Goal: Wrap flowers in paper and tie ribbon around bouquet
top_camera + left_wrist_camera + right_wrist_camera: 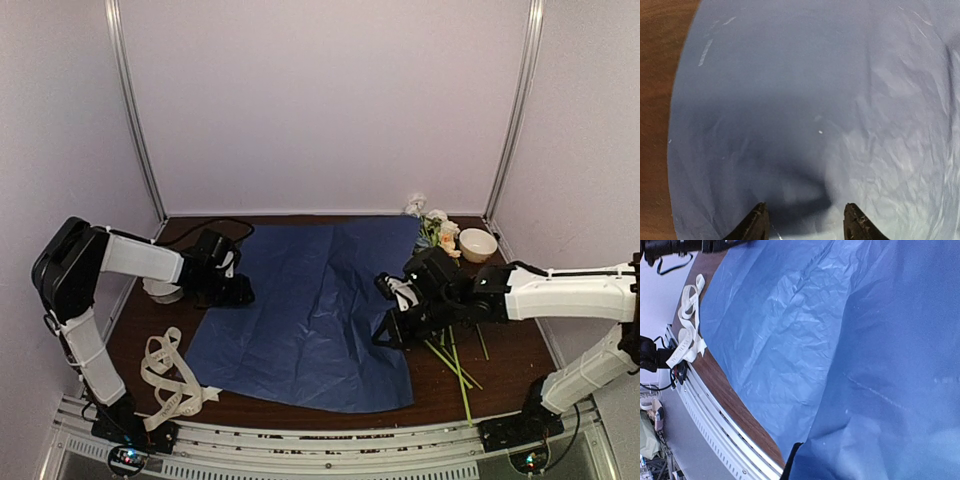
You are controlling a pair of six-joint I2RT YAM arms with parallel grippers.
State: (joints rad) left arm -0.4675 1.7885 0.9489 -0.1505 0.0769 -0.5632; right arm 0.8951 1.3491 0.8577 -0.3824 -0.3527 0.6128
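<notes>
We see the paper [310, 310] spread flat on the surface [505, 350], dark blue side up, filling the middle of the top view. It lies between the two arms.

The left gripper [228, 290] stands at the left edge of the sheet. Its jaws are about half open and there is only paper under them, nothing between them. The right gripper [398, 320] is at the opposite, right edge with its jaws fully closed. It appears to pinch that edge, because in its wrist view a fold of the sheet rises very close to the camera.

The flowers [440, 232] are not on the paper. They lie to the right of it, partly under the right arm. The blooms are in the upper right of the frame and the thin stems run down towards the lower right, so the long axis is nearly parallel to the right edge of the sheet.

We judge that the next move depends on this relation. The bunch must travel leftward onto the sheet, and the right arm is clearly the nearer one.

The ribbon [170, 375] waits in the lower left, close to the left arm's base and just beside the sheet's lower left corner.
</notes>
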